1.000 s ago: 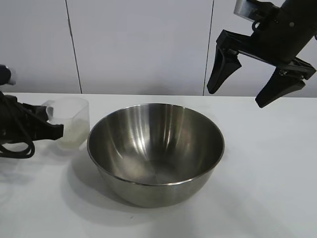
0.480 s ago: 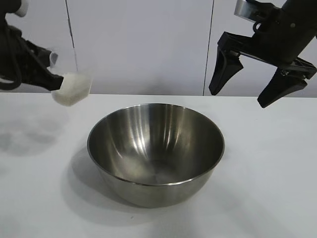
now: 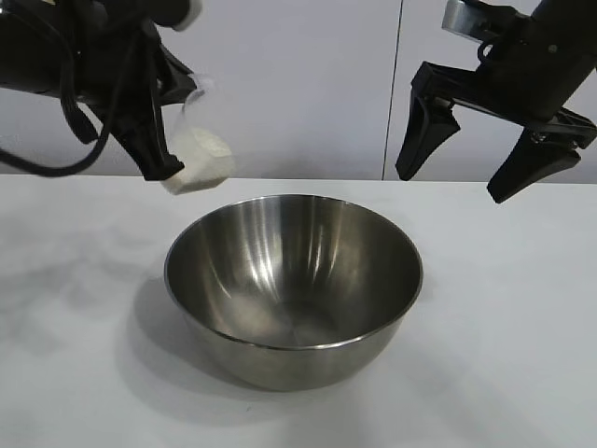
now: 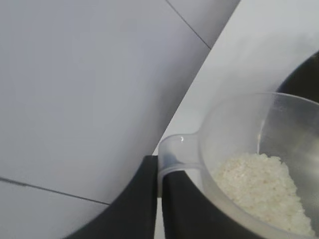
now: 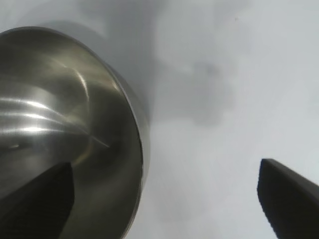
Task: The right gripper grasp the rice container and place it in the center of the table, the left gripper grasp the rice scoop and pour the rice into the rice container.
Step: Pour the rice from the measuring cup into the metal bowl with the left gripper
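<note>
1. Rice scoop (image 3: 194, 149), frosted clear plastic, hangs tipped in mid-air at approx. 10 o'clock from the rice container (image 3: 294, 285), just outside its rim and above it; rice (image 4: 259, 191) heaped at the low side of the cup, none in the bowl yet.
2. Left gripper (image 3: 154, 140) has its jaws pressed tight on the scoop's handle tab (image 4: 172, 154), seen clearly in the left wrist view.
3. Handling, est.: cup is light, thin-walled and slick; the tab is the sensible hold, as squeezing the body could flex it. Loose grains shift fast once tilted, so a slow roll over the rim looks wise.
4. Container sits mid-table (image 3: 522, 308), upright, empty. Steel, stiff, smooth; likely slides if nudged, best taken at the rim.
5. Right gripper (image 3: 466, 154) hovers at approx. 2 o'clock above the bowl, jaws spread wide, holding nothing.
</note>
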You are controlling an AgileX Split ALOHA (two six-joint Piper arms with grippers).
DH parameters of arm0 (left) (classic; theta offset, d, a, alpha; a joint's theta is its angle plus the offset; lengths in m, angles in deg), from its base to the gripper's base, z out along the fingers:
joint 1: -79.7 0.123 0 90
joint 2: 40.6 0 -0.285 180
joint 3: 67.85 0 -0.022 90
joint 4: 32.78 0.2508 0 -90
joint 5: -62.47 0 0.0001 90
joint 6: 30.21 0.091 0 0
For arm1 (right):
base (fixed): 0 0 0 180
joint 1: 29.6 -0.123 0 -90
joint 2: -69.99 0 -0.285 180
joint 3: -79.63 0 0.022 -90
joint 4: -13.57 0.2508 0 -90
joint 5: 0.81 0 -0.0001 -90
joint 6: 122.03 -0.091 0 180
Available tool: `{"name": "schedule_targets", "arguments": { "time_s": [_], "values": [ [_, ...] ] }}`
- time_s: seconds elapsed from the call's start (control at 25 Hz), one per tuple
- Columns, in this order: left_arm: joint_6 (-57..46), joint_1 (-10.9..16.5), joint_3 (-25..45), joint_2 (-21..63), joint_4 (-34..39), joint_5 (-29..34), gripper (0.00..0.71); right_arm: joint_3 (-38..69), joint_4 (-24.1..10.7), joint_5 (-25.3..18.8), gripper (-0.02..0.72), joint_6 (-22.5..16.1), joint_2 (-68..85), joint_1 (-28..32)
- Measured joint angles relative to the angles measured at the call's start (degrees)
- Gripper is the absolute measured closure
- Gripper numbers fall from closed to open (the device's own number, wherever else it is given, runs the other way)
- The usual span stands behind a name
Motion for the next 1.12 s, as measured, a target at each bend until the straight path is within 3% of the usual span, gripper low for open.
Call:
{"name": "schedule_targets", "arguments": {
  "time_s": [0.16,0.28,0.64,0.88,1.12],
  "values": [
    [13.6,-4.1,-1.18,-3.14,-4.54,-2.64,0.7,0.0,-0.5,0.0,0.01,0.0,0.0,0.0],
    [21.61,-5.43,-1.58,-5.29,-4.69,-4.79,0.7,0.0,-1.33,0.0,0.01,-0.01,0.0,0.0],
    [44.03,-5.63,-1.65,-9.83,7.7,-11.69,0.7,0.0,-1.97,-0.05,0.01,-0.01,0.0,0.0],
    [47.99,-5.63,-1.81,-11.13,14.87,-15.06,0.7,0.0,-2.22,-0.05,0.01,-0.01,0.0,0.0],
    [55.13,-5.63,-1.81,-11.64,17.66,-17.19,0.7,0.0,-2.64,-0.05,0.01,-0.01,0.0,0.0]
  ]
}}
